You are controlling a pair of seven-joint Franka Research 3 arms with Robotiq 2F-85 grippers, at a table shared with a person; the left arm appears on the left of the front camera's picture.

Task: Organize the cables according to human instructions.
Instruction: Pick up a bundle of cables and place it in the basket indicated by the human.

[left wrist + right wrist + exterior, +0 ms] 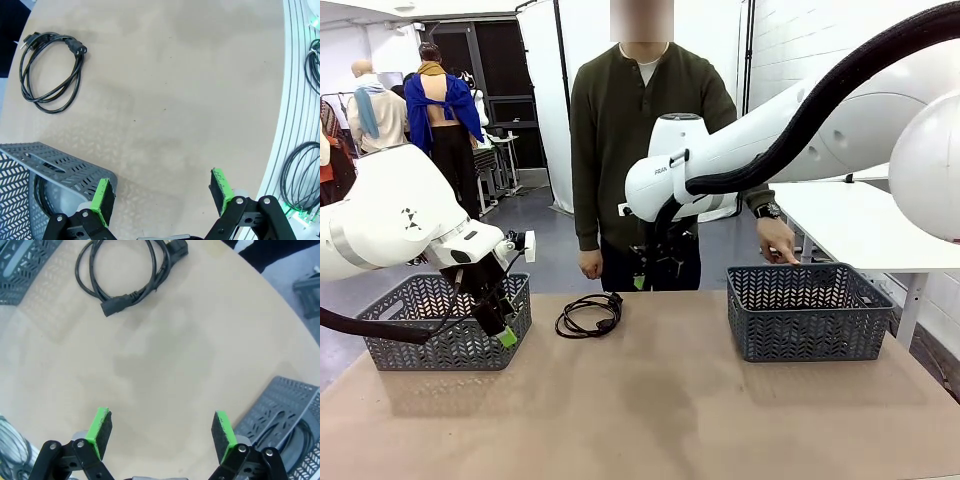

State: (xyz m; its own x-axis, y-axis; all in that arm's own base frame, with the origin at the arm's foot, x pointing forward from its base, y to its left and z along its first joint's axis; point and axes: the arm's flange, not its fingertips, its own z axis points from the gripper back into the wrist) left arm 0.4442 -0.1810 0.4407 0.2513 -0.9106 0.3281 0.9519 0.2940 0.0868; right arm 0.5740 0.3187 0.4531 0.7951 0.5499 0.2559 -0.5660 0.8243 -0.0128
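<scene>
place: robotics lab | signs: white robot arm, white screen, test table

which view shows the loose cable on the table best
The right wrist view: the cable lies close, its coil and both plug ends clear. The left wrist view shows the same coil whole but smaller, in a corner. The front view shows it flat and foreshortened between the baskets.
</scene>
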